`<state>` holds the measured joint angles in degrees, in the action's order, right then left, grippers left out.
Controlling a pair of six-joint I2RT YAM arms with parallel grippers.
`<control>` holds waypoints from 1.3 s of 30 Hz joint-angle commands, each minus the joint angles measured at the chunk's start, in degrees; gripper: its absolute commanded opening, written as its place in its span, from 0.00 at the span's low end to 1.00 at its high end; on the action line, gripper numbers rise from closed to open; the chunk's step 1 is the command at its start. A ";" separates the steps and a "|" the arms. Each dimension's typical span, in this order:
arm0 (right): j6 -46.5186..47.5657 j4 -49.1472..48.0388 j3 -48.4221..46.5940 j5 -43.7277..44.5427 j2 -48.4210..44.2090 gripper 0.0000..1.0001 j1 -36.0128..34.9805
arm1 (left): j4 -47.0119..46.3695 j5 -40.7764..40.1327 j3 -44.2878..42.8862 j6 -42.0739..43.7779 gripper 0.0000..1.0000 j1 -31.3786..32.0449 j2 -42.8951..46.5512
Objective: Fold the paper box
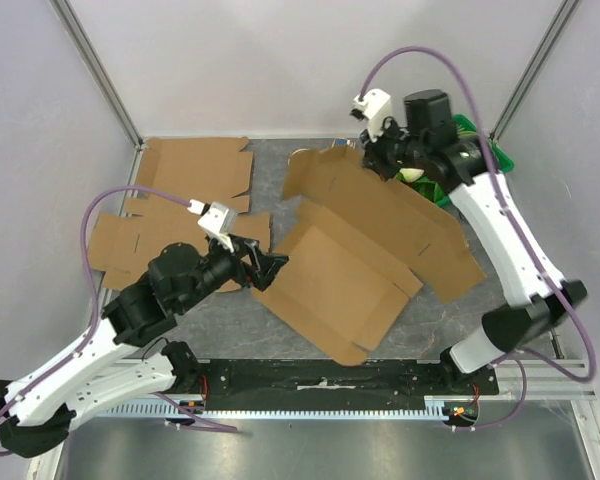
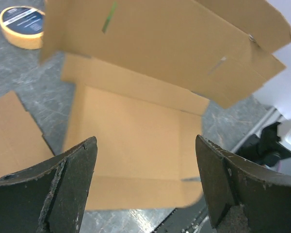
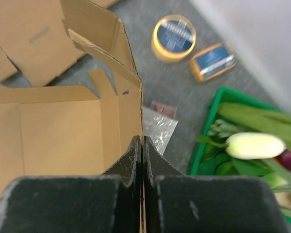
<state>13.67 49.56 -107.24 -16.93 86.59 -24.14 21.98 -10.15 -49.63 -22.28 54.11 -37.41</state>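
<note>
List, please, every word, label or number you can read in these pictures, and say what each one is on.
Nothing here can be read as text.
Tape roll: dark blue label with pale print, too blurred to read.
Orange item beside it: blue label, too blurred to read.
Box: one short green mark, no lettering.

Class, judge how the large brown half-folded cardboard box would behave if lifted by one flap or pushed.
The brown half-folded cardboard box likely flexes at its creases; its panels sit at different angles. Probably light for its size: the shut right pincer grips only one thin wall edge. Pushed, its broad flat base would likely slide, not roll.
</note>
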 commanded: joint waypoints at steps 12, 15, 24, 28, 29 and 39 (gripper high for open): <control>-3.03 -2.36 3.00 -8.82 12.73 0.00 2.70 | -19.34 21.05 -3.62 -0.49 0.72 -20.35 -34.88; -5.57 -3.77 3.27 -9.70 13.08 0.00 3.31 | -21.80 23.60 -4.42 1.01 0.73 -20.53 -41.49; -10.24 -4.82 3.53 -15.85 14.75 0.00 9.64 | -27.17 16.86 -4.77 0.13 0.62 -19.13 -53.02; -9.54 -5.00 4.15 -19.63 14.40 0.00 9.99 | -26.46 10.34 -5.30 2.50 0.62 -18.60 -55.66; -9.45 -5.00 4.15 -20.24 14.40 0.00 10.08 | -26.63 10.24 -5.57 3.20 0.62 -18.69 -56.36; -8.92 -4.91 3.97 -24.64 14.40 0.00 10.96 | -16.88 9.00 -13.57 4.53 0.38 -22.82 -64.63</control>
<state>5.13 46.65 -102.76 -37.91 101.23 -13.47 0.71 1.87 -60.12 -18.90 32.32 -100.31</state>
